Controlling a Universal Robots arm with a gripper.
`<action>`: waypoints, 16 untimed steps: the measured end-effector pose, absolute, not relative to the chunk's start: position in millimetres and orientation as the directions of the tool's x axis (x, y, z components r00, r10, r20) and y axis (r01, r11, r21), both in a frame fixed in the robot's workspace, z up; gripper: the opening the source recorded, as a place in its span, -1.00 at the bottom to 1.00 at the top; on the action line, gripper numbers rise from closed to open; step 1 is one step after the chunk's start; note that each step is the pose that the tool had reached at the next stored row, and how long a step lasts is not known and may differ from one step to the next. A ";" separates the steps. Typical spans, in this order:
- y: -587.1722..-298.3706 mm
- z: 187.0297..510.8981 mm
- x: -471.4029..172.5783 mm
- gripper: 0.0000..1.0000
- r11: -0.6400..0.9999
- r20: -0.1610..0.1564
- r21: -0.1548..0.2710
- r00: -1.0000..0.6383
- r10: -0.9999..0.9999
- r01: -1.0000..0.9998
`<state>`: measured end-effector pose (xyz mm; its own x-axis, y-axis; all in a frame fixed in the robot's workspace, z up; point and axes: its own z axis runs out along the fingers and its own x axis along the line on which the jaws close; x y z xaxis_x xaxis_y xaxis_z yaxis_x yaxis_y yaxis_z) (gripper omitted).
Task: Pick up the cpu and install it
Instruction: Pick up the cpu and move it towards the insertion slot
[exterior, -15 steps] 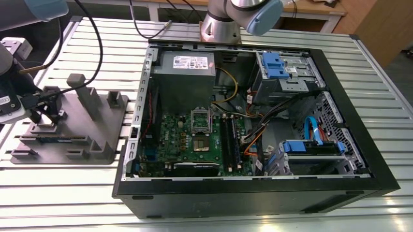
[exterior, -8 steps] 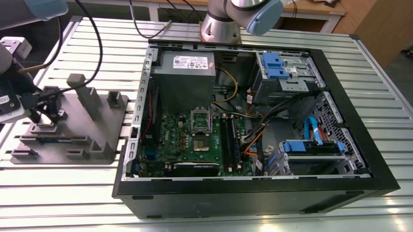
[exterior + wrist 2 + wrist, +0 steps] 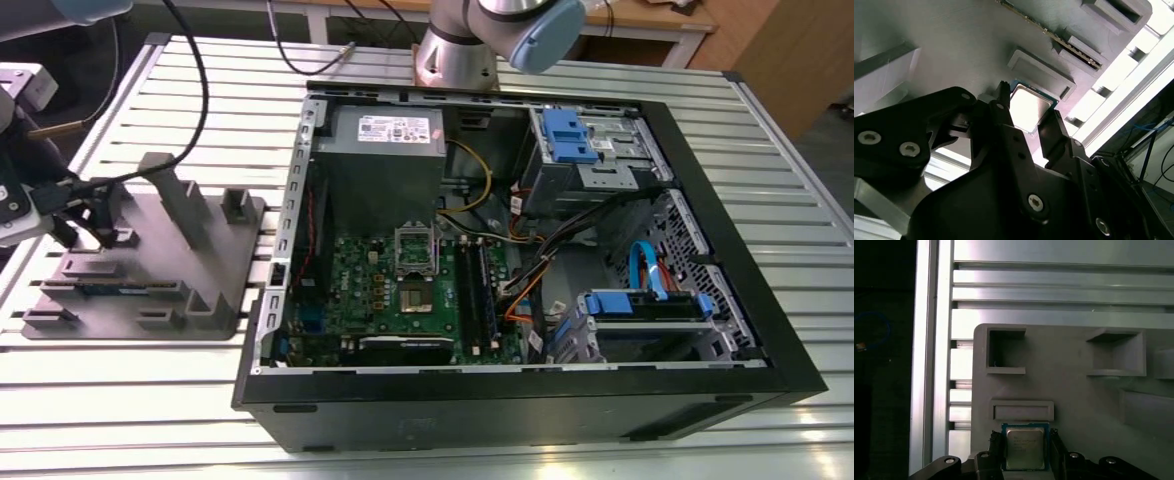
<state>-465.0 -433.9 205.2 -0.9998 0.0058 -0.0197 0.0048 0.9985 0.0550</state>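
The cpu (image 3: pixel 1025 449) is a small square chip with a silvery top and a dark green rim. It lies on the grey plastic tray (image 3: pixel 1074 390) beside a raised bar. My gripper (image 3: pixel 1025 434) has a black finger against each side of the cpu (image 3: pixel 1026 107), and the jaws look shut on it at tray level. In the exterior view my gripper (image 3: pixel 83 232) hangs low over the tray (image 3: pixel 200 290), at that view's left. The open socket (image 3: pixel 416 250) is on the green motherboard inside the computer case.
The open black computer case (image 3: pixel 534 390) lies to the exterior view's right of the tray, with a power supply (image 3: pixel 387 130), blue drive brackets (image 3: pixel 567 135) and loose cables inside. Tall grey posts (image 3: pixel 180 200) rise from the tray. All of it rests on a slatted metal table (image 3: pixel 787 210).
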 end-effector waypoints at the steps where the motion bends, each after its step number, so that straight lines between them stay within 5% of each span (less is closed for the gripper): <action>1: -434.0 206.7 -465.0 -0.06 0.998 -0.020 0.055 -1.000 0.006 0.005; 16: -434.0 226.5 -465.0 -0.06 0.998 -0.020 0.055 -1.000 0.006 0.005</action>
<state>-465.0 -434.0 226.5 -0.9998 0.0058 -0.0197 0.0047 0.9985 0.0550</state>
